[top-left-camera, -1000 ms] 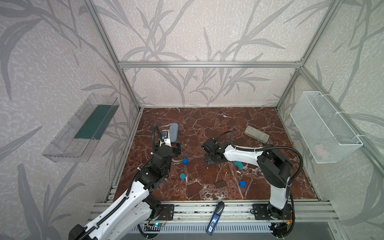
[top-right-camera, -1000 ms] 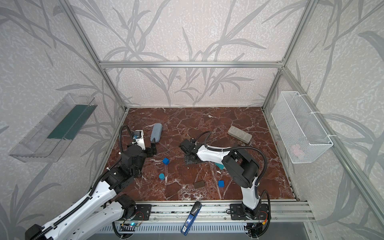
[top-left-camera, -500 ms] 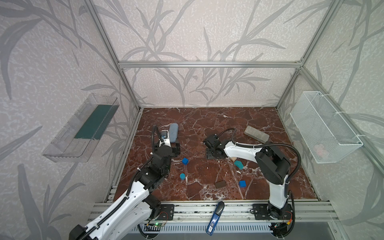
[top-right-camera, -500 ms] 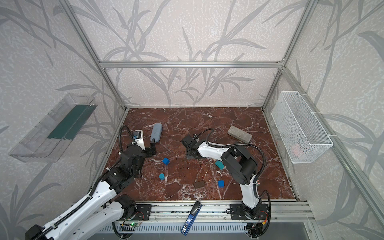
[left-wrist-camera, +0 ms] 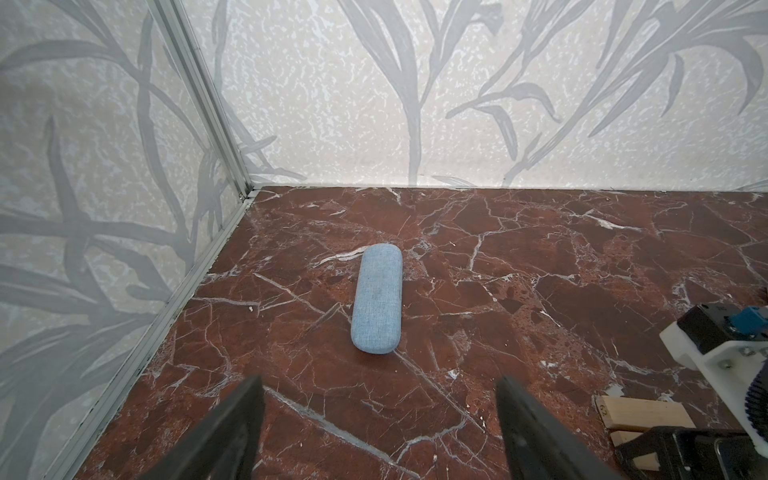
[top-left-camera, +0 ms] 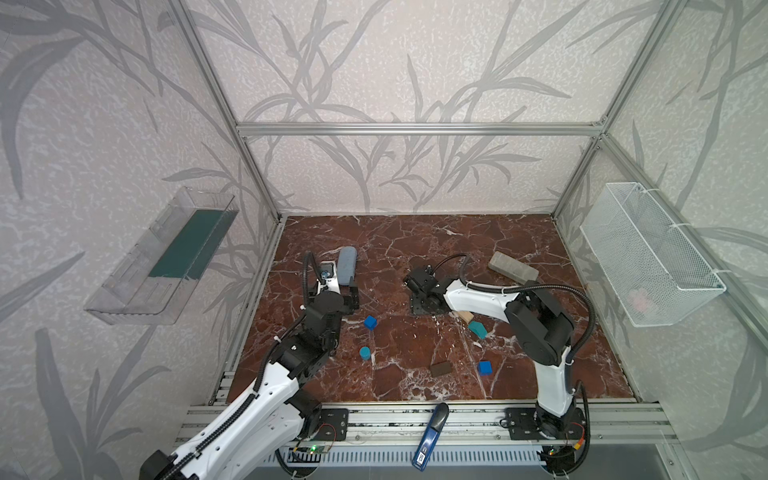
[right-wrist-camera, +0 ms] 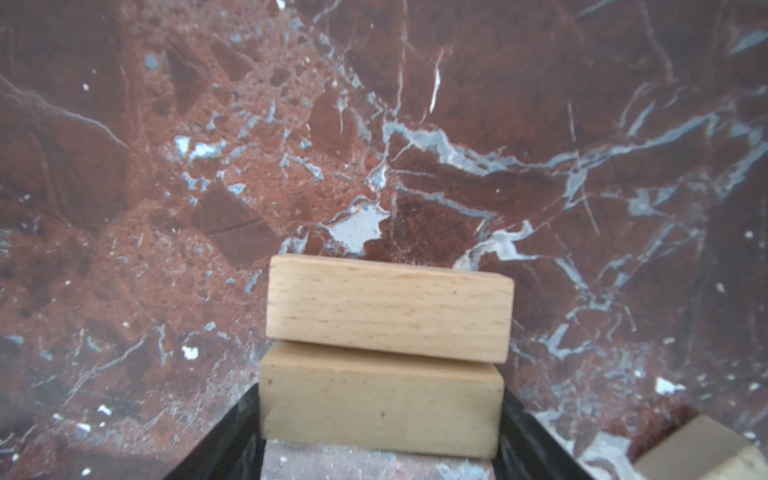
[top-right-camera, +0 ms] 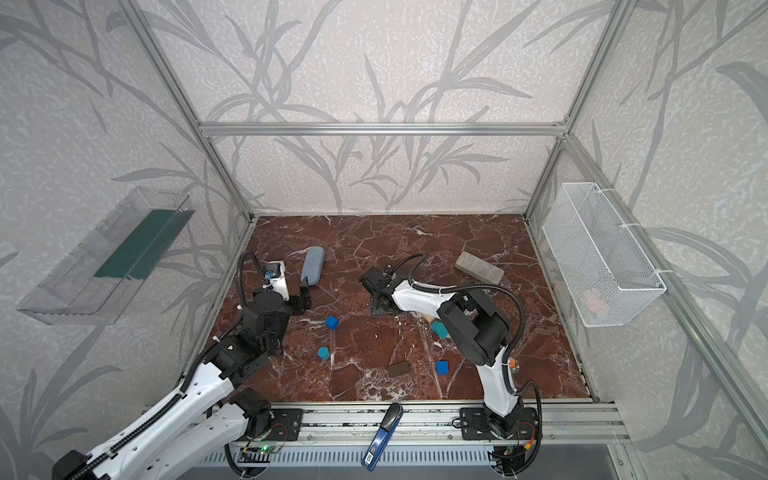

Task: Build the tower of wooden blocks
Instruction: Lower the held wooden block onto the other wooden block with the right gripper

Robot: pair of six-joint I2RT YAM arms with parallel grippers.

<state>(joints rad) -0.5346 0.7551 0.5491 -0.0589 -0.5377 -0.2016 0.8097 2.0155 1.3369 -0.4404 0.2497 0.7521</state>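
Case (left-wrist-camera: 376,303) facing left end effector (left-wrist-camera: 379,388) | right end effector (right-wrist-camera: 380,395) clamps pale bar (right-wrist-camera: 378,415)

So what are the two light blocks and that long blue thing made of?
The brighter block and duller block look like bare, matte wood: grain lines and specks show. The long blue case seems cloth-covered: a speckled weave shows; what's under it I can't tell.

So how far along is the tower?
Done: no stack yet; two pale bars sit touching. In hand: right gripper straddles the nearer bar, grip unclear; left gripper open, empty. To do: third pale bar, dark bar, two blue cubes, cylinder, teal piece lie loose.
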